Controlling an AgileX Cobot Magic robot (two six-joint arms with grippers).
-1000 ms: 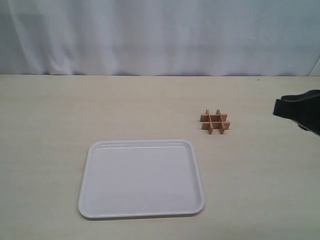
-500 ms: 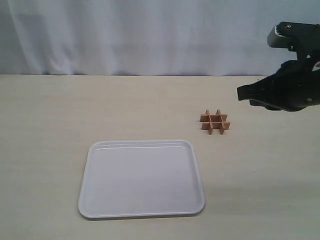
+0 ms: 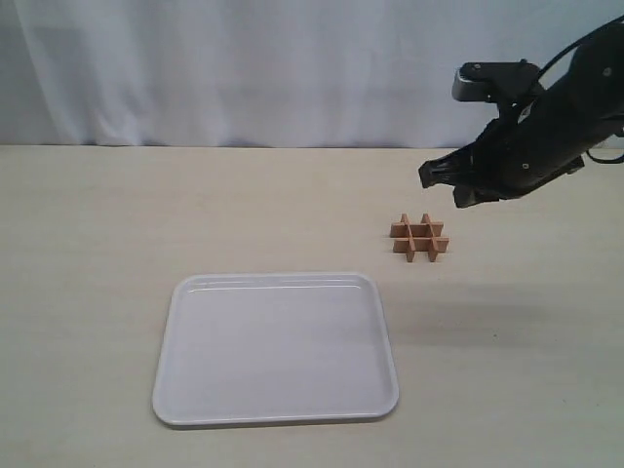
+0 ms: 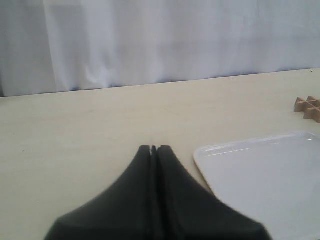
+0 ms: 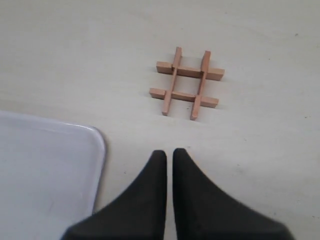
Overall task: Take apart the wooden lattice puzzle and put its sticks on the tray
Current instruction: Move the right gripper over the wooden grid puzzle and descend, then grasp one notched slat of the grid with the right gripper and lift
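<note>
Wooden lattice puzzle [image 3: 420, 238] lies flat on the table [image 3: 97, 224], fully assembled, right of the tray [image 3: 185, 292] and past its far right corner. Near it, not touching. The hash shape is roughly square, so there's no real long axis. In the exterior view two sticks run left-right, and the other two run away from the camera, skewed slightly. The tray's longer sides run left-right there.

Right claw [image 3: 444, 185] is clenched with nothing in it, up in the air just above and right of the puzzle, no contact. In the right wrist view its tips [image 5: 166, 152] point at the lattice, with bare table between.

Left claw [image 4: 153, 148] is clenched and empty, over the table near the tray corner, well apart from the puzzle.
</note>
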